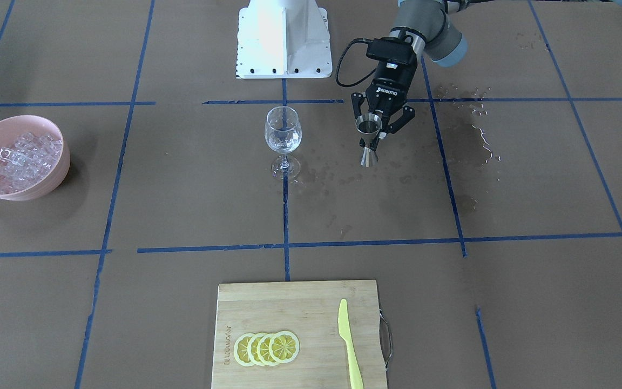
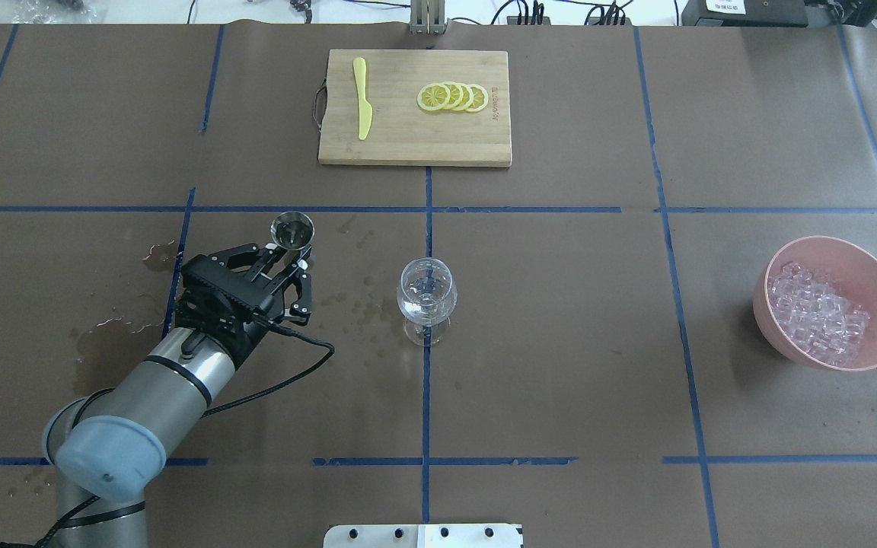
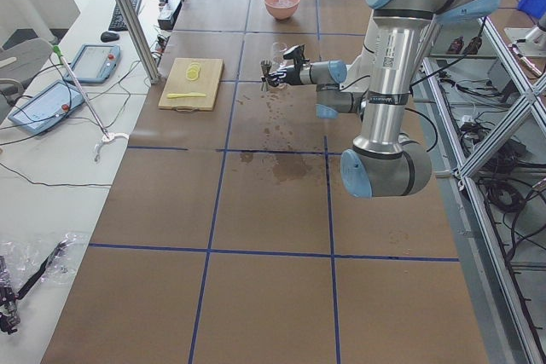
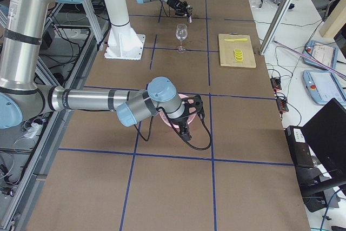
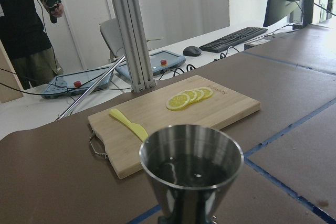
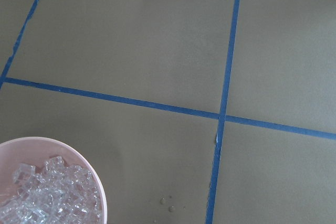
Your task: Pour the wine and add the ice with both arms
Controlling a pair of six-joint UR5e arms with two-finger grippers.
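My left gripper (image 1: pixel 371 141) comes in level and is shut on the waist of a steel jigger (image 1: pixel 369 129), which stands upright with dark liquid in its cup (image 5: pixel 191 166). From overhead the left gripper (image 2: pixel 294 255) and the jigger (image 2: pixel 291 228) are left of the wine glass (image 2: pixel 426 293). The glass (image 1: pixel 283 132) stands upright on the centre tape line, apart from the jigger. The ice (image 1: pixel 25 156) is heaped in a pink bowl (image 1: pixel 46 186). In the exterior right view my right gripper (image 4: pixel 186 123) hovers over that bowl; it is open.
A bamboo cutting board (image 1: pixel 289 308) at the far edge holds lemon slices (image 1: pixel 266 348) and a yellow knife (image 1: pixel 347 340). Wet stains (image 1: pixel 473 129) mark the brown paper beside the left arm. A white pedestal (image 1: pixel 284 38) stands at the robot's side.
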